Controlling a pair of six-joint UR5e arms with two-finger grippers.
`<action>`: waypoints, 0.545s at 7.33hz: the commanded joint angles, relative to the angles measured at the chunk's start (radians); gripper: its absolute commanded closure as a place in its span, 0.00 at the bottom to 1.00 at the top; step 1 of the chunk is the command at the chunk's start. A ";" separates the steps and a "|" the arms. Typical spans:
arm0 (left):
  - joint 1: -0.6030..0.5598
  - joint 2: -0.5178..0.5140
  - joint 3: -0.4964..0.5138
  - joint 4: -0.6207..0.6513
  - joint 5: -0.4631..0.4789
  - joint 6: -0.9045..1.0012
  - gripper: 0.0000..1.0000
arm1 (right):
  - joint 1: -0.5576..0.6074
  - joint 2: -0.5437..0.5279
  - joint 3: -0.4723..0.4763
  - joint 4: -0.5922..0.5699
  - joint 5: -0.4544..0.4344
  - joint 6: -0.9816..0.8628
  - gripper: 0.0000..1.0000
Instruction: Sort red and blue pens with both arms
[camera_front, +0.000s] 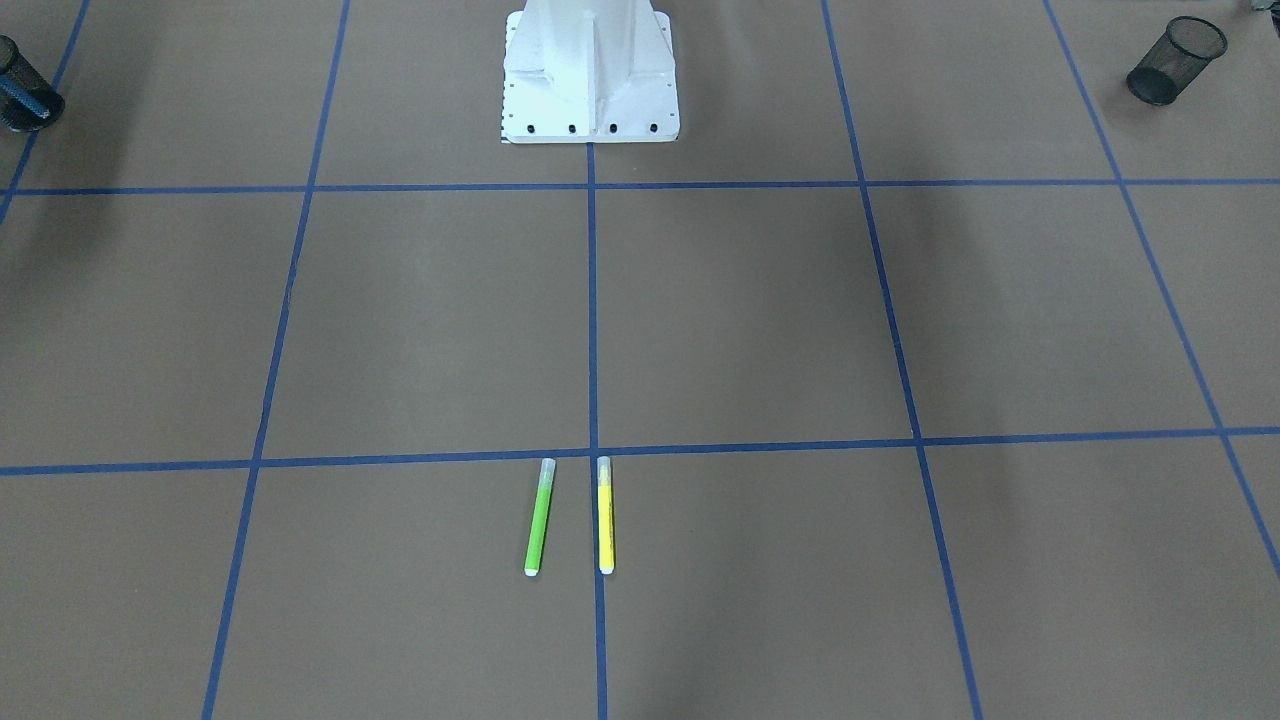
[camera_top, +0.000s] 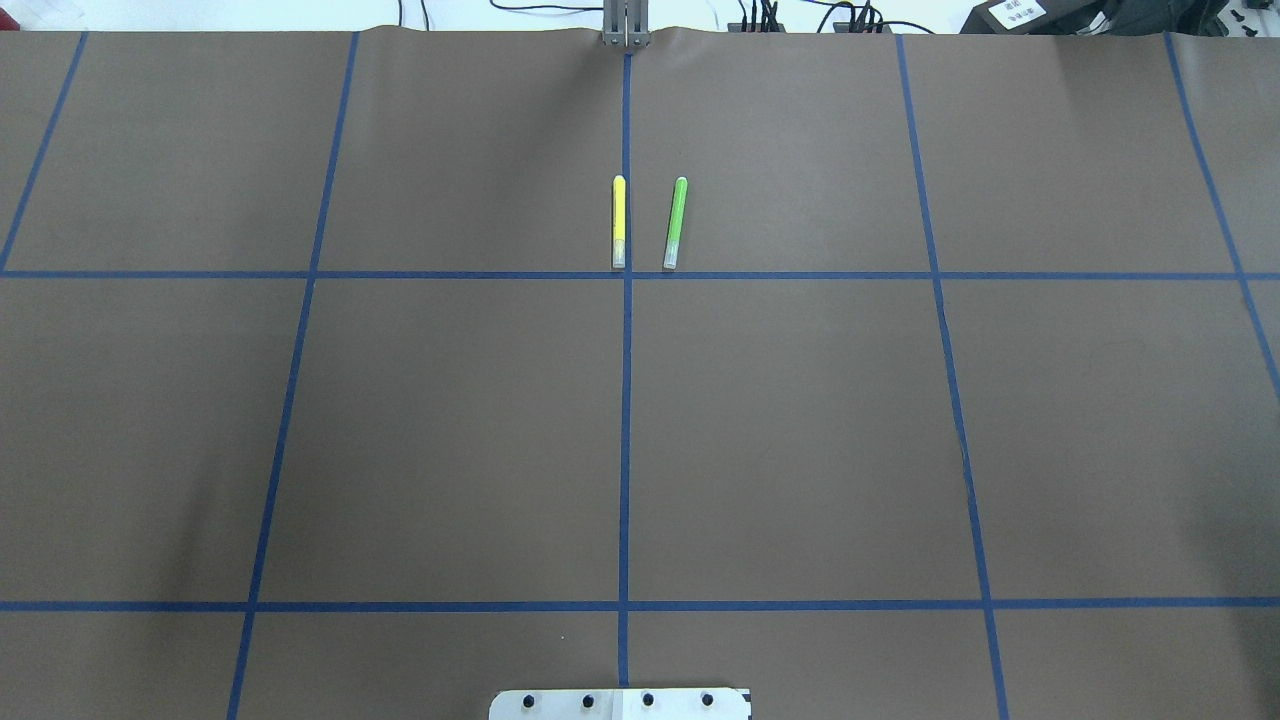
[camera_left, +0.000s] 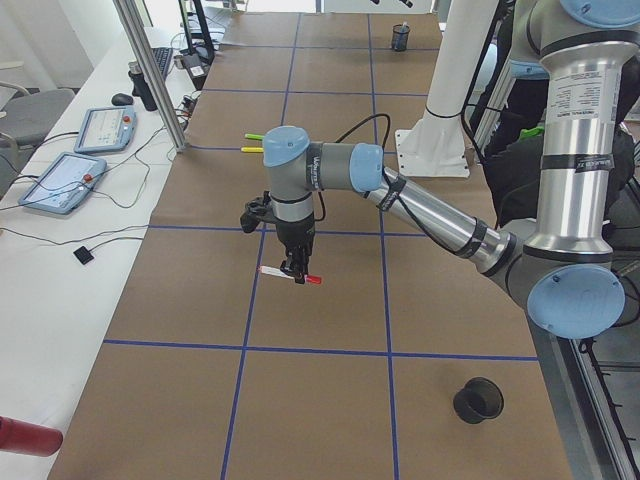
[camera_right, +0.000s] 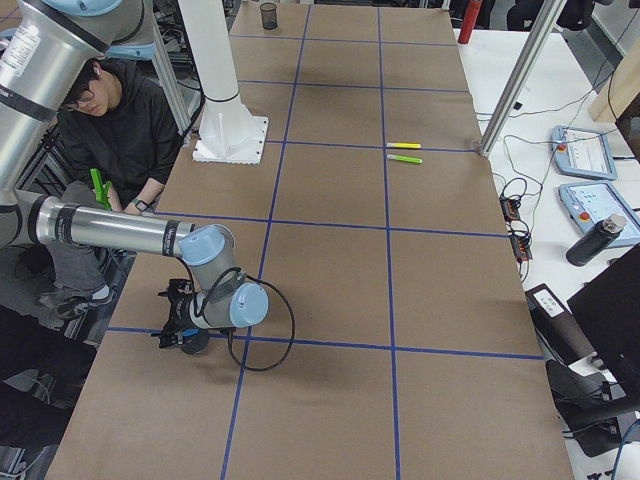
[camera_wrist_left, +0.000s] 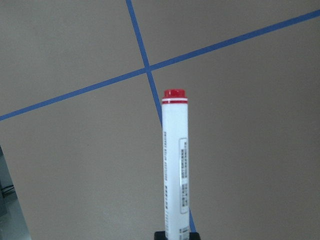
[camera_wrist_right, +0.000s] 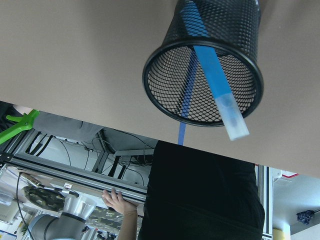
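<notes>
The left claw (camera_left: 294, 266) is clamped on the red-capped marker (camera_wrist_left: 175, 165). In the left side view it holds the marker level above the brown counter (camera_top: 450, 430), near the middle of the frame and clear of the surface. In the left wrist view the white barrel with its printed label runs up from the bottom edge. The red cap points toward a crossing of the blue tape lines (camera_wrist_left: 146, 67).

The blue pen (camera_wrist_right: 212, 70) stands slanted inside a black mesh cup (camera_wrist_right: 235, 25). Its translucent cap sticks out past the rim in the upper right of the right wrist view. The same cup shows at the upper left edge of the front-facing view. The right claw (camera_right: 185, 338) hangs right over that cup in the lower left of the right side view, but I cannot tell whether it is open or closed.

A second mesh cup (camera_front: 1178, 60) sits in the upper right corner of the front-facing view. The green pen (camera_front: 538, 520) and the yellow pen (camera_front: 605, 518) lie side by side but apart, low in the centre of that frame, just below a tape line. A seated person in black (camera_right: 110, 120) is at the left edge of the right side view.
</notes>
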 joint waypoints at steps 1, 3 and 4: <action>0.001 0.037 0.004 0.010 0.000 0.003 1.00 | 0.004 0.095 0.005 0.004 -0.096 0.054 0.00; 0.001 0.075 0.003 0.013 -0.002 0.006 1.00 | 0.050 0.247 0.008 0.006 -0.247 0.257 0.00; -0.002 0.112 0.007 0.018 0.000 0.007 1.00 | 0.075 0.322 0.008 0.024 -0.282 0.345 0.00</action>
